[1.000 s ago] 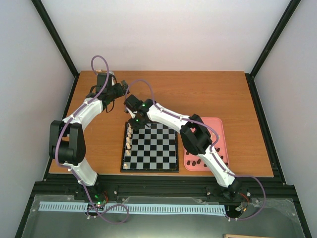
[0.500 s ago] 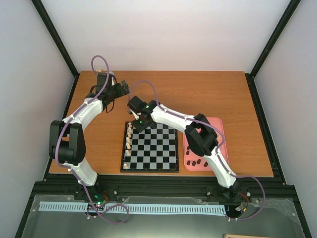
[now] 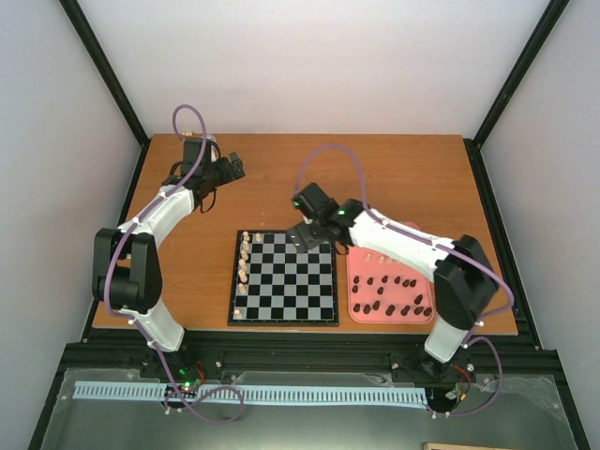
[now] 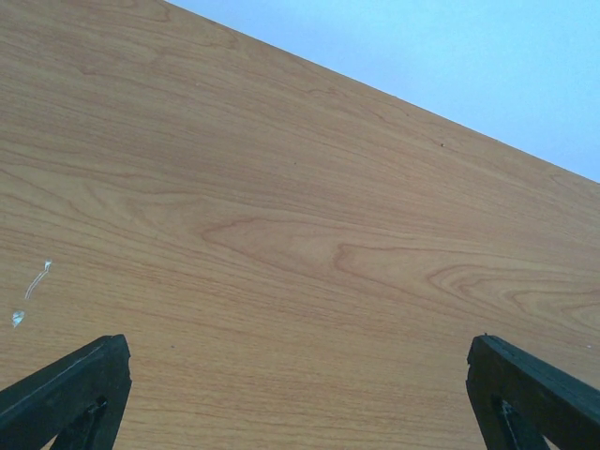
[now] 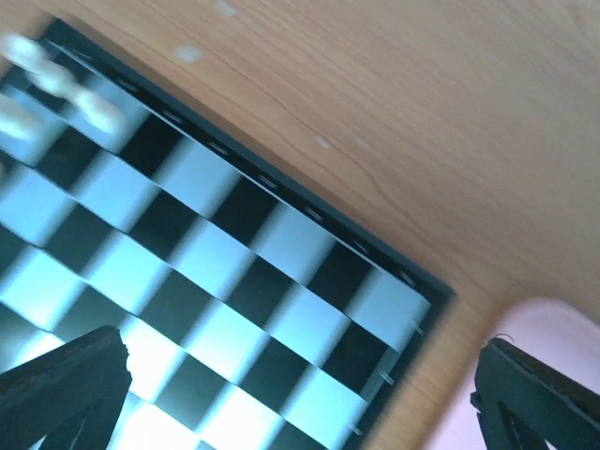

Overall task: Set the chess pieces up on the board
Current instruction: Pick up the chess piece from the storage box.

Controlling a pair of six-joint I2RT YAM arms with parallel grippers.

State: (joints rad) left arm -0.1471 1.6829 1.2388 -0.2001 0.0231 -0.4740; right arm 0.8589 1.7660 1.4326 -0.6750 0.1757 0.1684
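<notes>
This looks like a robotics lab work cell: a wooden table [image 3: 403,178] is boxed in on three sides by plain white panels [image 3: 309,66] set in black metal posts [image 3: 108,80]. Two white-and-black robot arms, the left arm [image 3: 157,214] and the right arm [image 3: 403,244], are bolted to a black metal rail [image 3: 309,361] along the near edge, with purple cables [image 3: 329,147] looping over them and a pale slotted strip [image 3: 253,394] running below the rail. On the table lie a chessboard [image 3: 291,291] and a pink tray [image 3: 389,319], set out like test props under a fixed overhead camera.
</notes>
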